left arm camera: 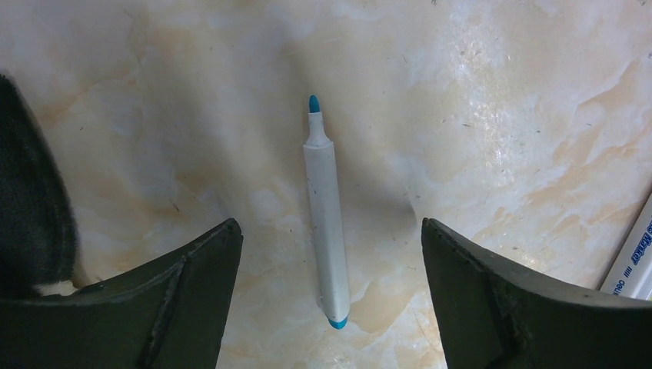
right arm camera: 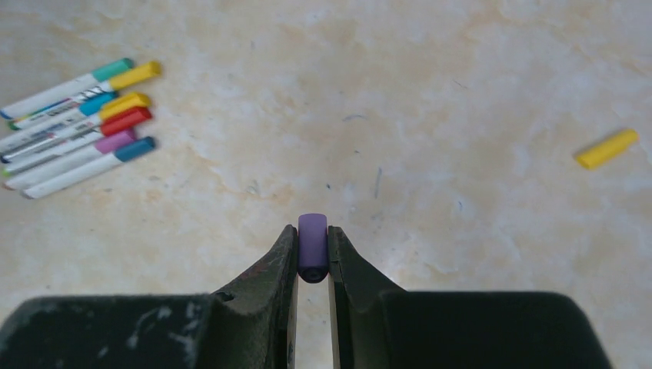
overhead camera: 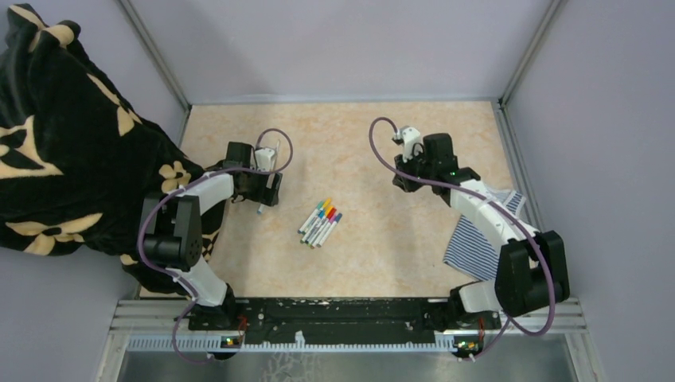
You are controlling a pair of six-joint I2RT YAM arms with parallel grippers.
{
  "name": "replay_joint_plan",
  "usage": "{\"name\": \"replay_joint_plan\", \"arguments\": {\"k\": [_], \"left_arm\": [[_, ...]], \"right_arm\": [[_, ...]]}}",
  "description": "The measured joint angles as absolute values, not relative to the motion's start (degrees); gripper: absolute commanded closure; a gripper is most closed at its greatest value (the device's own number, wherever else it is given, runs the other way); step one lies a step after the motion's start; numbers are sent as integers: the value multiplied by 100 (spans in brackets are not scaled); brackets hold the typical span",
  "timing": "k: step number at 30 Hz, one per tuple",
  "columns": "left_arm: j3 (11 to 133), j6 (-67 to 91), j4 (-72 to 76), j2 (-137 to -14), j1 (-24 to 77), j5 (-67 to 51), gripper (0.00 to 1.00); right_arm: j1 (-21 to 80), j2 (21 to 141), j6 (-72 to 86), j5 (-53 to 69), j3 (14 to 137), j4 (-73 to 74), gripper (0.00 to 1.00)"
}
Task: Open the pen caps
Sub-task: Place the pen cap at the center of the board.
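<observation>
Left gripper (left arm camera: 329, 225): jaws spread wide just above the table (left arm camera: 500, 92), with neither finger touching anything.

Uncapped pen (left arm camera: 324, 192): lies flat on the marbled surface between the left gripper's fingers and apart from both. Its barrel is white. The bare teal-blue nib points away from the hand and the blue butt end sits toward the wrist.

Neighbouring pen (left arm camera: 635, 257): lies just outside one finger of the left gripper. Only a slice of white barrel with blue print shows at the frame's edge.

Right gripper (right arm camera: 313, 250): clamped on the purple cap (right arm camera: 312, 231).

Purple cap: pinched lengthwise between the right gripper's fingertips, its far end poking just past them, above the table.

Capped pens (right arm camera: 73, 134): bunched side by side ahead and to the left of the right gripper, well apart from it. Their caps are teal, yellow, red, purple and blue.

Yellow cap (right arm camera: 607, 148): loose on the table ahead and to the right of the right gripper, well apart from the bunch.

Striped cloth (overhead camera: 470, 247): blue and white, lying under the right arm, back behind its gripper.

Black blanket (overhead camera: 64, 143): cream-flowered, draped beside the left arm, behind its gripper.
</observation>
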State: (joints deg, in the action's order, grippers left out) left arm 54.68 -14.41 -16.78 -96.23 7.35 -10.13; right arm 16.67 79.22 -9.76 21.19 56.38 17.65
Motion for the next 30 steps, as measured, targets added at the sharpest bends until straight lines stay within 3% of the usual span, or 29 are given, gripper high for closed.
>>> {"name": "replay_joint_plan", "arguments": {"k": [8, 30], "left_arm": [[5398, -1444, -1682, -9537, 733, -1009, 1], [5310, -1463, -1680, -9426, 733, -902, 1]], "right_arm": [[1109, 7467, -1389, 1179, 4779, 1245, 100], [832, 8040, -2414, 132, 3824, -134, 100]]}}
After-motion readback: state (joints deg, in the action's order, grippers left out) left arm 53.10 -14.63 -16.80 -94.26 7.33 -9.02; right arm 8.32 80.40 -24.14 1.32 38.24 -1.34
